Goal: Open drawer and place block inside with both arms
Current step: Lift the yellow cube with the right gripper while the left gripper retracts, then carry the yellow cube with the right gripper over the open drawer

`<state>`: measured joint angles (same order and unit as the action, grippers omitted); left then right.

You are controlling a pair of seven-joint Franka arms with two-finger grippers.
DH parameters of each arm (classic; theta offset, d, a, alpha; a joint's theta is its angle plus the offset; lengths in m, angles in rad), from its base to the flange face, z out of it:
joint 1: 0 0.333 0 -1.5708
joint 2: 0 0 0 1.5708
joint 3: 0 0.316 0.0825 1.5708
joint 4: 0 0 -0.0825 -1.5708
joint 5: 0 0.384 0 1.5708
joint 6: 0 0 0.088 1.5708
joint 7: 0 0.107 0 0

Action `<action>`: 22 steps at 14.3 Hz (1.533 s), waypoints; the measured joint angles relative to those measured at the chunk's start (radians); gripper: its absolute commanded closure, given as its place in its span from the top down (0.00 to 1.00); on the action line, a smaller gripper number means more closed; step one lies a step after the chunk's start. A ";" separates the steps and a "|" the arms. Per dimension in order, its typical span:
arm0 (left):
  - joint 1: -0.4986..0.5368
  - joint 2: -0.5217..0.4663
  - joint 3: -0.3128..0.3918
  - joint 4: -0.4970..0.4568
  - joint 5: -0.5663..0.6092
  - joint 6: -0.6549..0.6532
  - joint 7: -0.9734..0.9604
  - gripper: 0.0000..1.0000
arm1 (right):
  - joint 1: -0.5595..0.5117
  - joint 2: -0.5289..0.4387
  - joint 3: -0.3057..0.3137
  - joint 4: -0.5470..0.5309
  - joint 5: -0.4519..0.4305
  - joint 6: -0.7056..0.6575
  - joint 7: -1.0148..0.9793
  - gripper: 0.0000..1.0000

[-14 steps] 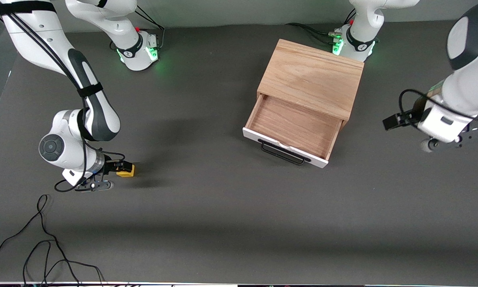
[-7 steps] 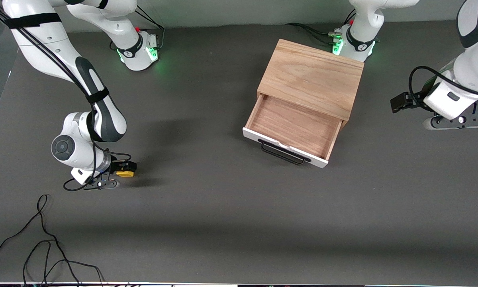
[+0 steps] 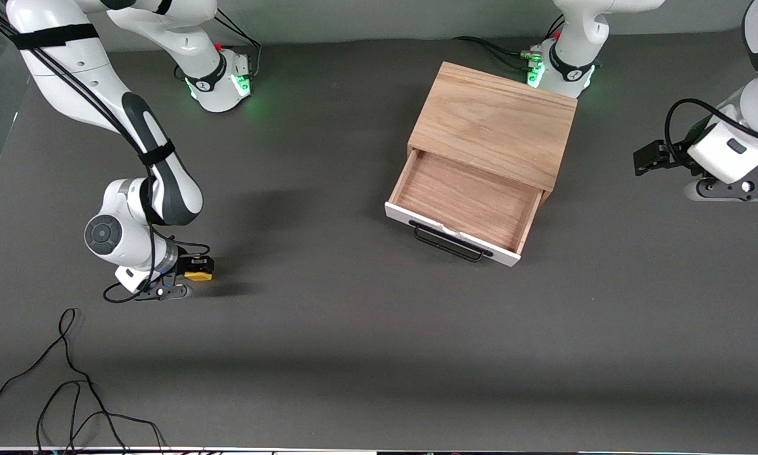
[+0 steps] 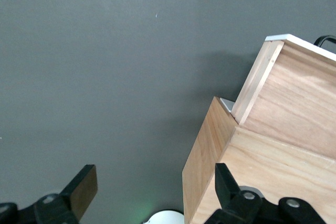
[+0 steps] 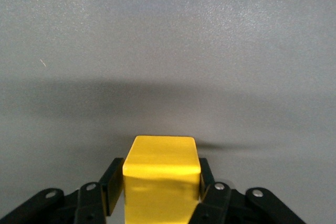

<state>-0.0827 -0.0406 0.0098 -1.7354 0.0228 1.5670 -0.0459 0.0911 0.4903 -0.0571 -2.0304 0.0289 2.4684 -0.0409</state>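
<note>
Since the block [image 5: 161, 174] looks rigid and light, the right gripper [image 5: 160, 187] jaws closing on opposite flat faces seems plenty; left gripper [image 4: 152, 190] jaws sit apart beside the drawer [image 3: 464, 202].

i see the right gripper [image 3: 192, 275] closing on the block [image 3: 198, 275] at lower frame-left; the drawer [image 3: 464, 205] stands open at centre.

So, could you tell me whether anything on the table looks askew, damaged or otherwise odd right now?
Nothing stands out. The drawer is pulled out squarely from its oak box and holds nothing. The right gripper is closing on the block. The left gripper waits open near the left arm's end of the table.
</note>
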 measured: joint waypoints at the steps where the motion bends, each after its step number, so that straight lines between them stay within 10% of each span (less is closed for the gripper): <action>1: 0.004 -0.001 0.001 -0.001 0.000 0.014 0.001 1.00 | 0.000 0.001 0.000 0.000 0.000 0.001 0.000 0.20; 4: 0.010 0.000 0.004 -0.001 -0.002 0.057 0.010 1.00 | 0.002 0.001 0.000 0.001 0.000 0.004 0.000 0.01; 13: 0.012 0.044 -0.003 0.056 -0.003 0.059 0.014 1.00 | 0.034 -0.052 0.009 0.027 0.000 -0.027 0.000 0.00; 22: 0.033 0.044 -0.025 0.057 -0.003 0.055 0.018 1.00 | 0.064 -0.121 0.010 0.472 0.027 -0.689 0.018 0.00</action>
<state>-0.0492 0.0036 -0.0151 -1.6786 0.0197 1.6224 -0.0276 0.1555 0.3694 -0.0471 -1.5586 0.0560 1.7794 -0.0226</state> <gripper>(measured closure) 0.000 0.449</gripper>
